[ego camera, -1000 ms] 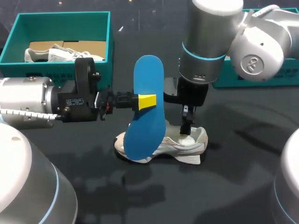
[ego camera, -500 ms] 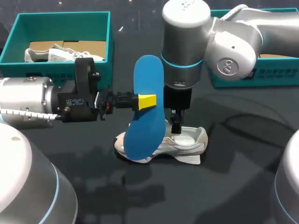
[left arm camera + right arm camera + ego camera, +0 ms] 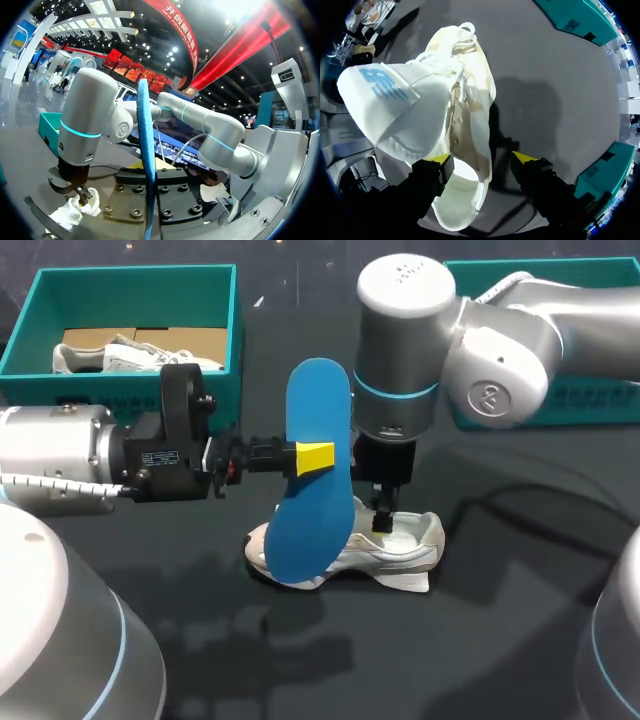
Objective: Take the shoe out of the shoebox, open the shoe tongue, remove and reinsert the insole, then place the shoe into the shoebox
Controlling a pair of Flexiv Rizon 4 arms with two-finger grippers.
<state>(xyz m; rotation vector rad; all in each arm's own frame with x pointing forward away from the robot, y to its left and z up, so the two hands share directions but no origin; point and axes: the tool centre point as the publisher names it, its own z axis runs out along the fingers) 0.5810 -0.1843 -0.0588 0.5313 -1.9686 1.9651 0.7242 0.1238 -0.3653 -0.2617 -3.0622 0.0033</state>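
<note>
My left gripper (image 3: 316, 456) is shut on a blue insole (image 3: 315, 490) and holds it upright above the toe of a white shoe (image 3: 405, 545) that lies on the dark table. In the left wrist view the insole (image 3: 146, 150) shows edge-on. My right gripper (image 3: 383, 521) hangs straight down over the shoe's opening. In the right wrist view the shoe (image 3: 420, 100) has its tongue pulled up. The right gripper (image 3: 481, 159) straddles the shoe's side wall, one finger inside and one outside, and a gap shows at the outer finger (image 3: 525, 159), so it is open.
A teal box (image 3: 235, 330) at the back left holds a second white shoe (image 3: 130, 352) and some cardboard. Another teal box (image 3: 590, 400) stands at the back right behind my right arm. The dark tabletop (image 3: 500, 640) stretches in front of the shoe.
My right arm swung left and its gripper shifted from the shoe's heel toward the middle of the opening, with the fingers drawing closer together. The left arm and the insole stayed put.
</note>
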